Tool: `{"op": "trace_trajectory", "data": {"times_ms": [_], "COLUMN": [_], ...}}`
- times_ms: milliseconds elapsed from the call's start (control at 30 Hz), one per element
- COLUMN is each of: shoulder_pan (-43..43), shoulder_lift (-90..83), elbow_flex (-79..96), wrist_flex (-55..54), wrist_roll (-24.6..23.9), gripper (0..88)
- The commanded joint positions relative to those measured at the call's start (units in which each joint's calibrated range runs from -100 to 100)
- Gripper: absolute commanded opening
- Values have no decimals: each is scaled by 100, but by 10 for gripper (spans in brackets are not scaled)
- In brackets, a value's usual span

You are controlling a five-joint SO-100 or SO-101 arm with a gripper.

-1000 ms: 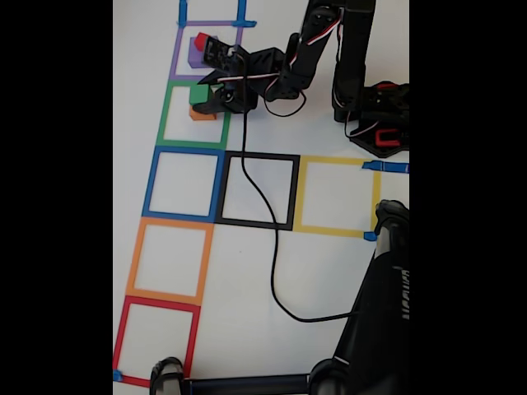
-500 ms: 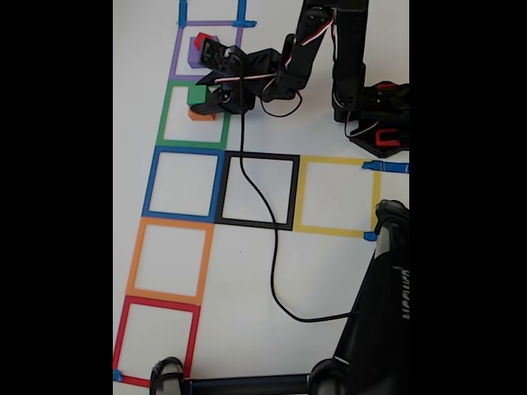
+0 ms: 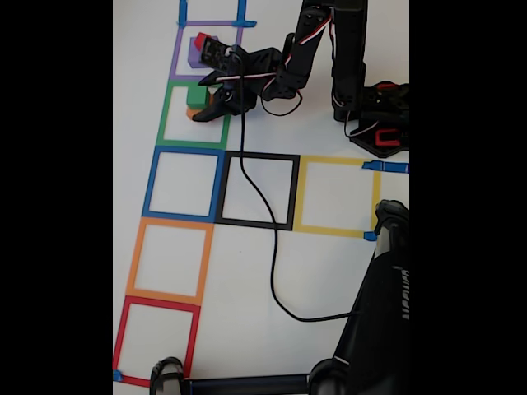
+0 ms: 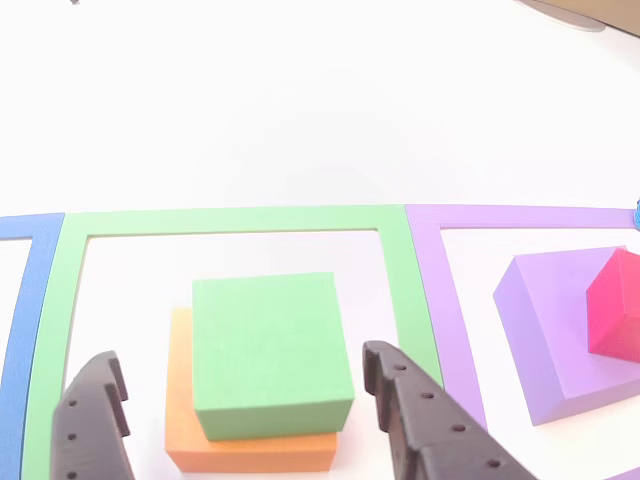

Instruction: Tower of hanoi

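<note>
A green cube [image 4: 270,345] sits on a wider orange block [image 4: 250,450] inside the green tape square [image 4: 230,218]. My gripper [image 4: 240,360] is open and straddles the green cube, with the right finger [image 4: 420,420] close to its side and the left finger [image 4: 90,425] farther off. To the right, a red cube [image 4: 615,305] rests on a purple block [image 4: 550,330] inside the purple square [image 4: 520,215]. In the fixed view the gripper [image 3: 202,100] reaches from the right over the green cube [image 3: 195,95], with the purple block [image 3: 194,56] and red cube [image 3: 201,39] just above it.
Tape squares run down the white table in the fixed view: blue [image 3: 185,151], orange [image 3: 169,220], red [image 3: 160,301], with black [image 3: 262,155] and yellow [image 3: 333,161] to the right. A black cable [image 3: 272,271] crosses the black square. The arm base [image 3: 379,123] and a black stand [image 3: 379,313] stand on the right.
The gripper has shifted slightly up and left in the fixed view, now open wider around the green cube. The green cube has shifted slightly down and left; the other blocks have hardly moved.
</note>
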Motion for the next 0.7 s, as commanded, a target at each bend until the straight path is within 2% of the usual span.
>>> {"op": "trace_trajectory", "data": {"times_ms": [0, 133, 267, 333, 400, 433, 567, 667], "shoulder_pan": [-59, -222, -433, -519, -558, -558, -337, -117], "shoulder_lift": [-325, -1012, -2336, -2990, -3499, -3684, -4395, -4944], "elbow_flex": [92, 273, 310, 219, 73, 10, -299, -908], "wrist_flex": [-151, -6, 1015, 1792, 2496, 2780, 4140, 5622], "wrist_roll": [36, 36, 36, 36, 36, 36, 36, 36], "gripper": [315, 316, 275, 183, 43, 8, 0, 0]}}
